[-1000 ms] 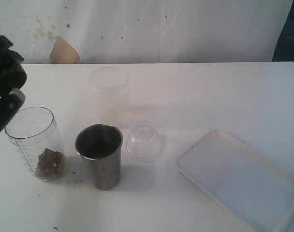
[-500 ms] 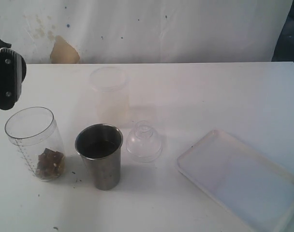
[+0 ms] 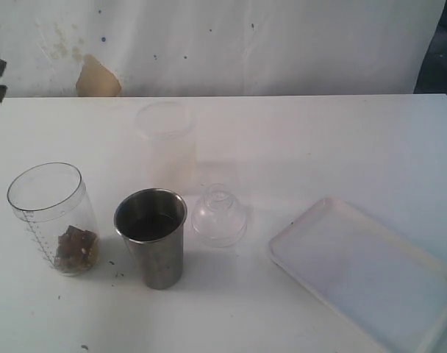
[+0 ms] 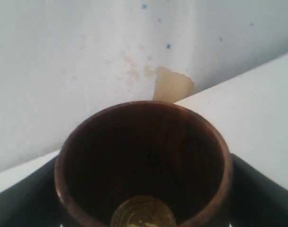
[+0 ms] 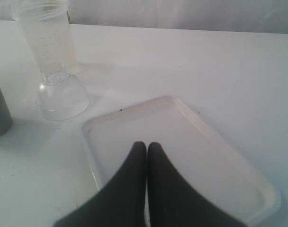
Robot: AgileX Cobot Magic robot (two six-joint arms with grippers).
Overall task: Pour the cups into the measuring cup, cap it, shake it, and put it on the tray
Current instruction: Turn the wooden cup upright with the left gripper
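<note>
Measuring cup (image 3: 53,219) upright, axis vertical; wooden cup (image 4: 144,151) in left claw (image 4: 144,195)

Three obstacles stand in a row at the front of the table (image 3: 319,140): measuring cup (image 3: 51,220), steel tumbler (image 3: 151,239) and dome lid (image 3: 219,215). A narrow gap parts measuring cup and tumbler; tumbler and lid stand just beside each other, with hardly any way through. Behind them the frosted cup (image 3: 167,143) blocks the rear. A bare strip lies between lid and tray (image 3: 363,272) — the table's right rear is open. The right gripper (image 5: 147,145), fingers pressed together, hangs over the tray.
</note>
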